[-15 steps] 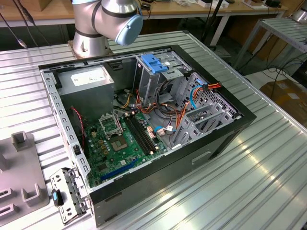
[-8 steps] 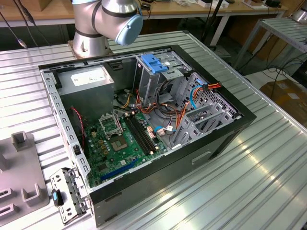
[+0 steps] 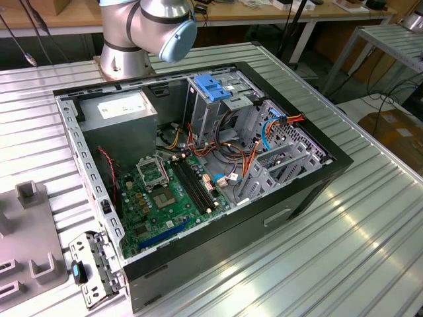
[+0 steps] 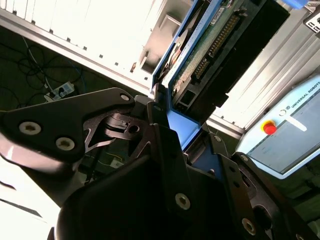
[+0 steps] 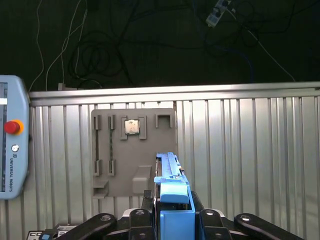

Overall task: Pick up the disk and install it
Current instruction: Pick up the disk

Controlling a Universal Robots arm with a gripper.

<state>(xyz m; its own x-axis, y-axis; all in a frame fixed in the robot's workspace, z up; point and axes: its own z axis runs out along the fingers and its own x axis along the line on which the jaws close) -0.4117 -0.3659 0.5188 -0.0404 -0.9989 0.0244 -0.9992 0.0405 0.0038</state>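
My gripper point(image 5: 172, 202) is shut on the disk point(image 5: 172, 177), which stands on edge between the black fingers point(image 5: 142, 216). In the first wrist view its blue side rail faces the camera, above the ribbed metal table point(image 5: 240, 150). The second wrist view shows the disk point(image 4: 215, 45) from below: green circuit board, connector row and blue rail, with the gripper point(image 4: 175, 120) clamped on its near end. In the exterior view the open computer case point(image 3: 198, 165) lies on the table.
Below the disk lies a grey fixture plate point(image 5: 132, 150) holding a small chip point(image 5: 131, 127). A teach pendant point(image 5: 10, 145) rests at the table edge. Inside the case are a metal cage with a blue top point(image 3: 211, 89), a power-supply box point(image 3: 122, 112) and the motherboard point(image 3: 172, 191).
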